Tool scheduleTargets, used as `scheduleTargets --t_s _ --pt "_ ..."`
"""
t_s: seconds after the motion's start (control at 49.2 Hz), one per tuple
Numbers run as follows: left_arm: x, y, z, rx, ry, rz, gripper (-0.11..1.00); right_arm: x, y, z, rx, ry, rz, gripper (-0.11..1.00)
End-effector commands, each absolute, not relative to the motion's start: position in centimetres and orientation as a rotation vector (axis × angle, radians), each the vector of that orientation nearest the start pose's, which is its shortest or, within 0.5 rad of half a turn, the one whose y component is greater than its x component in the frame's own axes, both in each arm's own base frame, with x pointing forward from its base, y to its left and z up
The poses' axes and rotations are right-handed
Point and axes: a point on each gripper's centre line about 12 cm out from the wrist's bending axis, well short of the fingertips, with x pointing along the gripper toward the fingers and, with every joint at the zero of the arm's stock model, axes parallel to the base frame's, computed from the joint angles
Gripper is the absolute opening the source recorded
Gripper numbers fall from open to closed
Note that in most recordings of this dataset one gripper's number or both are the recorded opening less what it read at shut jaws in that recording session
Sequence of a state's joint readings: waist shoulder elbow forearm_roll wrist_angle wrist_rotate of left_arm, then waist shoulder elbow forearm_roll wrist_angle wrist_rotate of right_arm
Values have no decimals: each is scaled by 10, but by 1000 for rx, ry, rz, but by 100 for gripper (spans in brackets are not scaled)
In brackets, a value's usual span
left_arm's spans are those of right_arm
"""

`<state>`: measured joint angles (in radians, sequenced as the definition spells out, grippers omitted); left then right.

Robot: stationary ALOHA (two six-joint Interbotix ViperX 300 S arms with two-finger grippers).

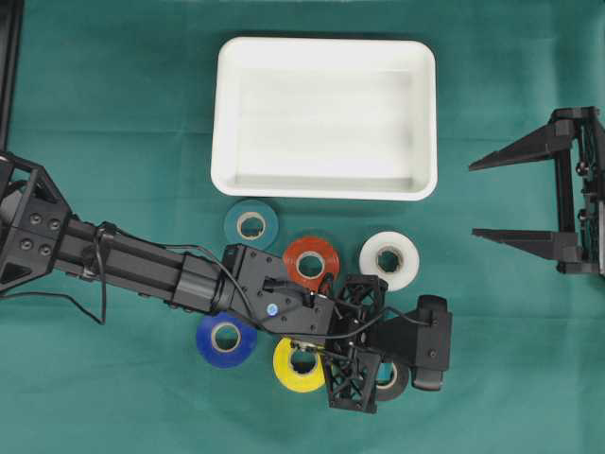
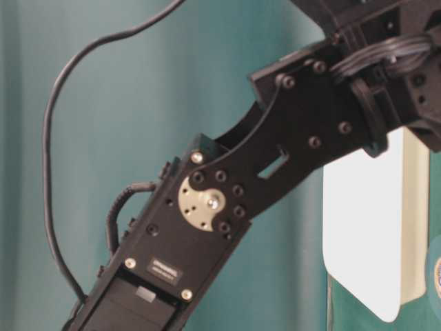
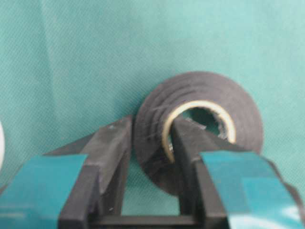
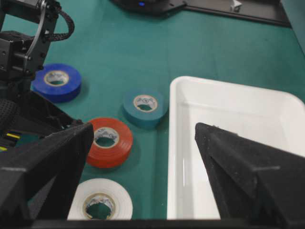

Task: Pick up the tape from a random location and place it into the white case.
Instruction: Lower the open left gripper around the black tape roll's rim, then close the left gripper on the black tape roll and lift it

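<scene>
I have the left gripper (image 3: 150,143) clamped on the black tape (image 3: 200,129), one finger through its core and one outside, pinching the roll's wall. The roll looks to be on the green cloth (image 1: 113,113) at the near right of the cluster, well short of the white case (image 1: 326,118), which sits empty at the far side. So the grasp is made (lift, carry and release all remain). The blue tape (image 1: 226,339), yellow tape (image 1: 298,365), red tape (image 1: 311,264), teal tape (image 1: 250,225) and white tape (image 1: 388,260) lie untouched. My right gripper (image 1: 492,199) idles spread wide at the right.
</scene>
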<state>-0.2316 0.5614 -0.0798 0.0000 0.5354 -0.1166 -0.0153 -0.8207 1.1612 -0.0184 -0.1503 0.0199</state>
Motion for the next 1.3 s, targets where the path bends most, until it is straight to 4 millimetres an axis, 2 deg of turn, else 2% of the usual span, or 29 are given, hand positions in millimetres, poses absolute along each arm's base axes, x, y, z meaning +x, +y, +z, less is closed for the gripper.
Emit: scheduleTargets --t_s 0.0,0.244,0.529,0.875,1.282 --pt "528 -118 124 4 998 -143 20 222 -3 258 0 175 -14 91" --pt "528 -117 125 3 995 -142 20 222 -3 258 0 176 -14 91" --pt "529 -118 141 1 978 -145 20 222 -3 258 -1 176 -12 91" --pt "524 -116 185 4 951 -147 19 223 -3 258 3 175 -12 91" --pt "503 -117 269 -1 843 -165 20 223 -3 259 5 170 -12 91"
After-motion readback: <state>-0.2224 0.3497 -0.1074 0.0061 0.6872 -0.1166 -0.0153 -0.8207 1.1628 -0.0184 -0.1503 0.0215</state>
